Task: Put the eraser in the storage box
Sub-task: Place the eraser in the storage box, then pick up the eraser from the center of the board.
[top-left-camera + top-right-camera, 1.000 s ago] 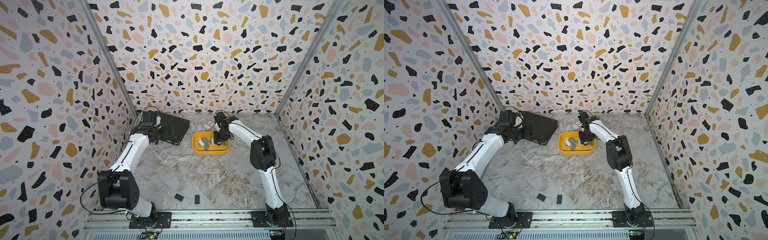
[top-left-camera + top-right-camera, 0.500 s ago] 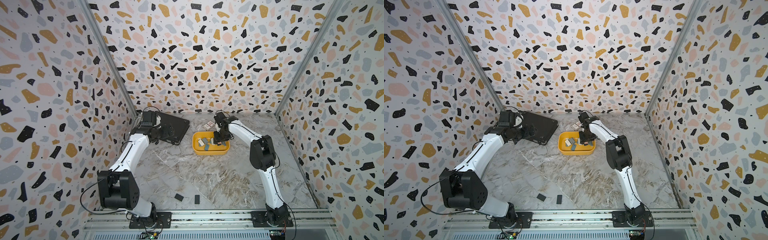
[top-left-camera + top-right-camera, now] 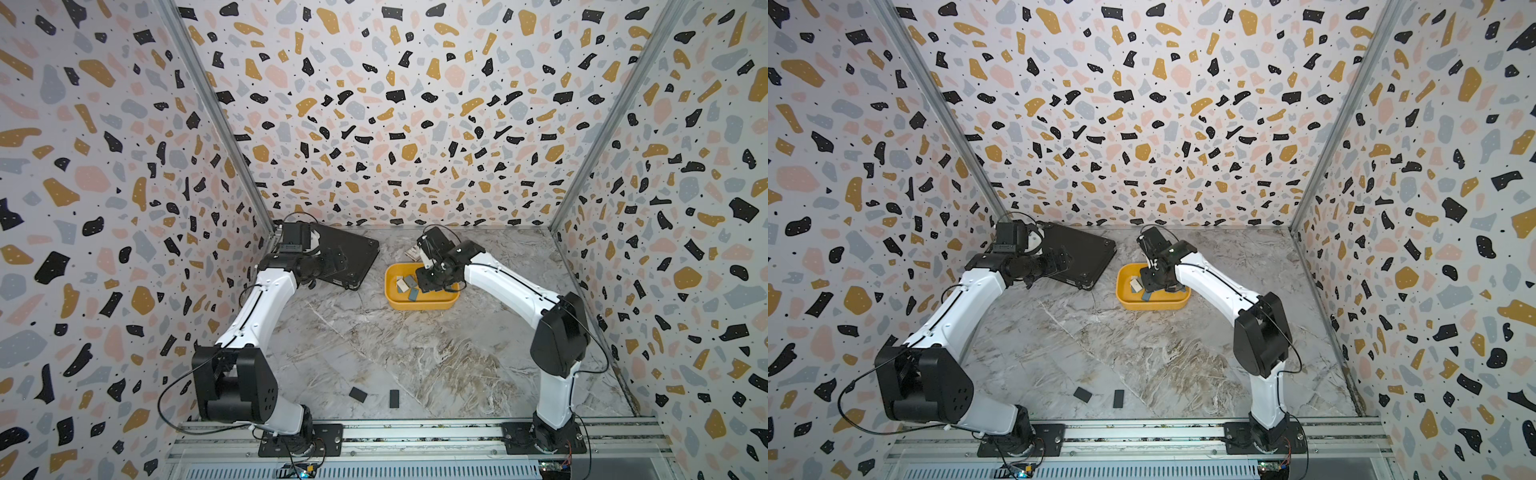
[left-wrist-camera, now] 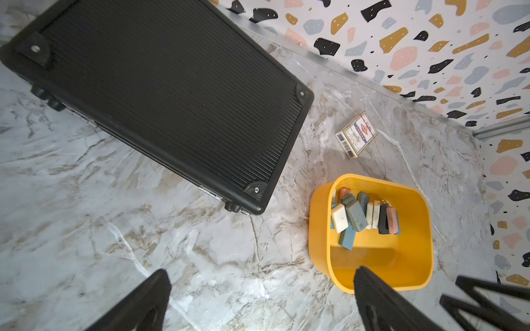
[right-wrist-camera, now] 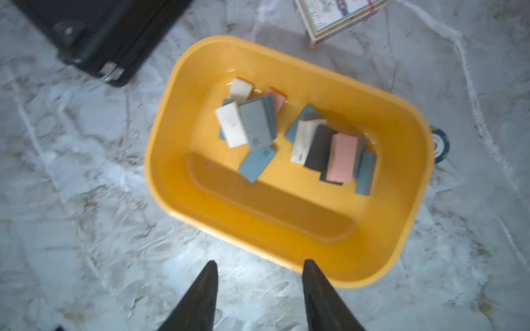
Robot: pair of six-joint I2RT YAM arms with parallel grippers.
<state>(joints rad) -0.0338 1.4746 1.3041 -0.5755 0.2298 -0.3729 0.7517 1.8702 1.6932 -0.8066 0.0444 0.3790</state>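
Over the near rim of the storage box (image 5: 381, 243), the right gripper (image 5: 260, 262) hangs with jaws partly spread and nothing between them; the erasers (image 5: 341, 157) lie heaped inside the box, beyond its fingertips. The left gripper (image 4: 262, 270) gapes wide, empty.

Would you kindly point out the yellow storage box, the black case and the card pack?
storage box (image 5: 272, 206), right wrist view, bare floor.
black case (image 4: 172, 94), left wrist view, ribbed lid.
card pack (image 4: 357, 134), left wrist view, printed top face.
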